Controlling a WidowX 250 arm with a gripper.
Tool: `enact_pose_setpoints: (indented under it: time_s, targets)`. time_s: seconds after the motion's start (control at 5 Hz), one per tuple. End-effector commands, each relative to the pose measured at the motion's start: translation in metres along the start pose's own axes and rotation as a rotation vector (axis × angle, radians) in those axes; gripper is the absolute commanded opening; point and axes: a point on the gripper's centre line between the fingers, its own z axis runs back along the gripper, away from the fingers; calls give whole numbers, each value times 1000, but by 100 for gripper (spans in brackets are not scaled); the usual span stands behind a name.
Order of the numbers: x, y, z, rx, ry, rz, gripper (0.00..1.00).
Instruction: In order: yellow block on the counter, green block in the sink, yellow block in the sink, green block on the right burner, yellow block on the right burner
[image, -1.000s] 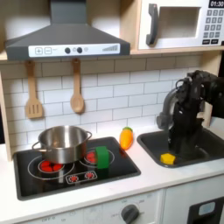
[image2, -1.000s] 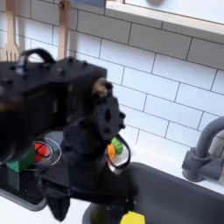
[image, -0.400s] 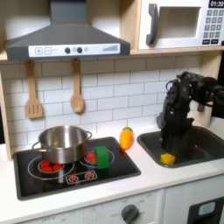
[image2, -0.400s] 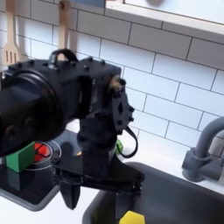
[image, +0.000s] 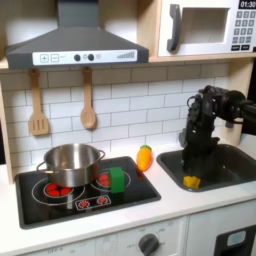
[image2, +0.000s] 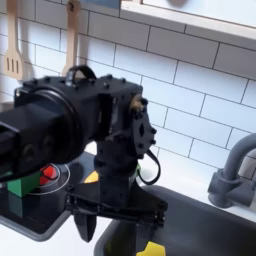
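Note:
The yellow block (image: 190, 181) lies in the sink (image: 228, 166) at the basin's left front corner in the first exterior view. It also shows at the bottom of the second exterior view as the yellow block (image2: 150, 248) in the dark sink (image2: 205, 222). My gripper (image: 193, 166) hangs just above it, open and holding nothing. In the second exterior view the gripper (image2: 120, 222) points down with its fingers (image2: 85, 218) spread. The green block (image: 117, 179) sits on the cooktop's right burner, and as the green block (image2: 20, 186) at the second exterior view's left. The pale counter (image: 150, 211) runs along the front.
A steel pot (image: 70, 163) stands on the left burner. An orange-yellow toy (image: 145, 157) stands between cooktop and sink. Two wooden utensils (image: 88, 106) hang on the tiled wall. The gray faucet (image2: 232, 176) rises at the sink's far side.
The arm has swung left in the first exterior view and come down a little over the sink. The yellow block stays in the basin. The green block has not moved.

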Motion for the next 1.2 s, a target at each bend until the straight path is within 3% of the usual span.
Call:
enact_pose_setpoints:
  time_s: [0.0, 0.4, 0.8, 1.0]
  targets:
    - [9, -8, -11, 1, 3, 3, 100]
    - [27, -21, -22, -5, -3, 13, 100]
    - [41, -24, -35, 9, 4, 40, 100]
    - [45, -29, -34, 6, 17, 43, 100]
